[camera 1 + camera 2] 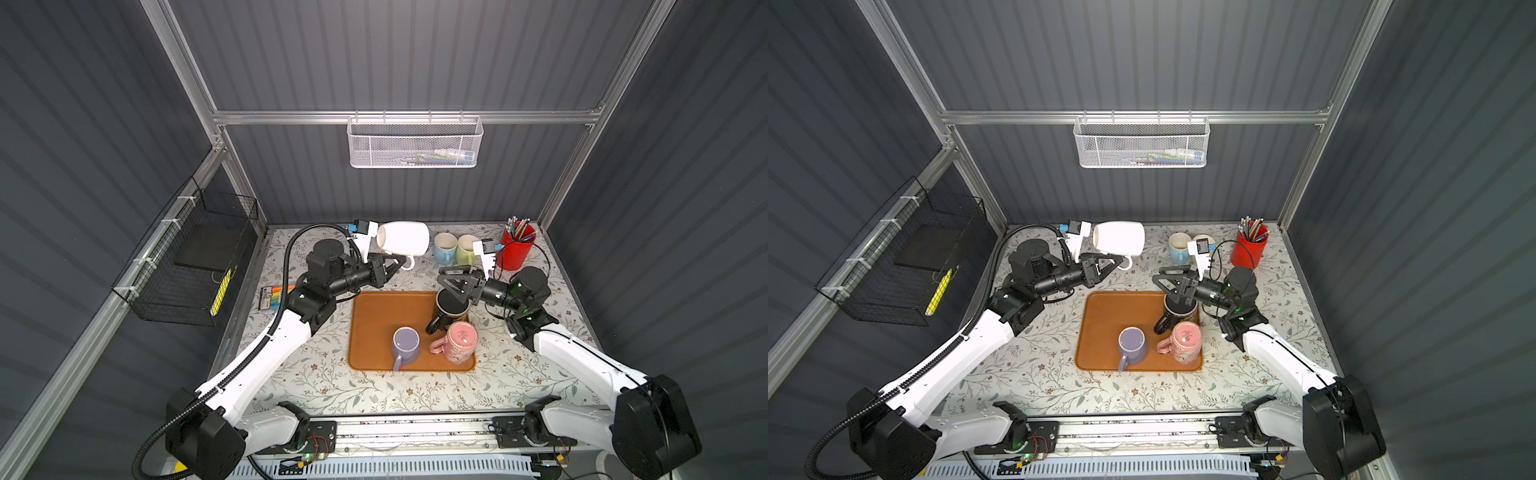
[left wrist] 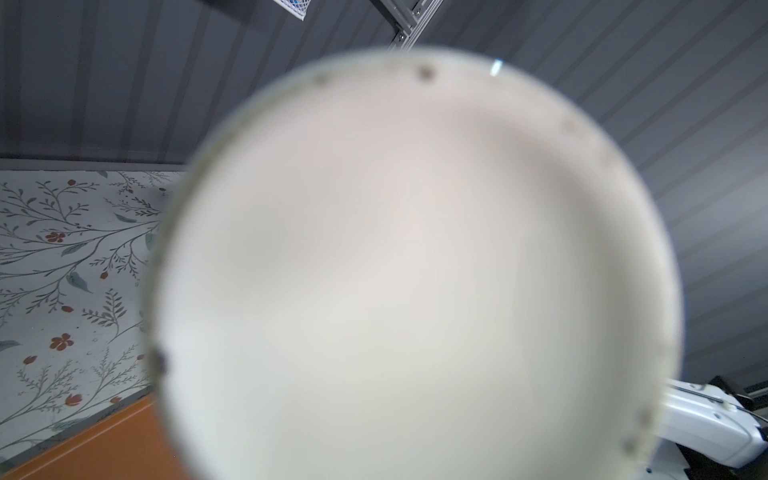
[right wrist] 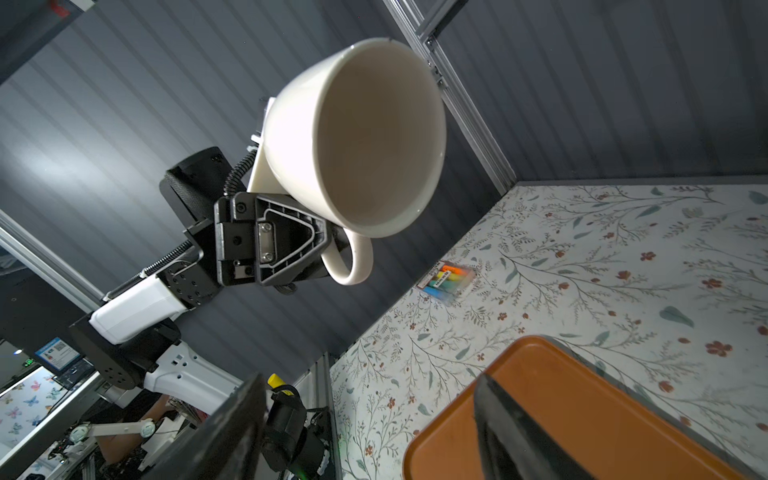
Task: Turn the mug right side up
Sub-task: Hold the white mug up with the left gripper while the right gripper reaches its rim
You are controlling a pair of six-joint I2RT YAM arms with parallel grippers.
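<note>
A robotics lab test cell: aluminium frame point(image 1: 291, 117), grey panel walls point(image 1: 374, 54), floral-covered table point(image 1: 332, 386).

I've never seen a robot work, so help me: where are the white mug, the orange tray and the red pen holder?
white mug point(image 1: 405, 237): a top view, on its side wall.
orange tray point(image 1: 374, 320): a top view, on its bare floor.
red pen holder point(image 1: 517, 252): a top view, on its front wall.

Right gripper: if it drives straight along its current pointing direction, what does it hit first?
Likely the white mug, held sideways by its handle in the left gripper, right ahead of the open right gripper. Relative height is unclear from above.
</note>
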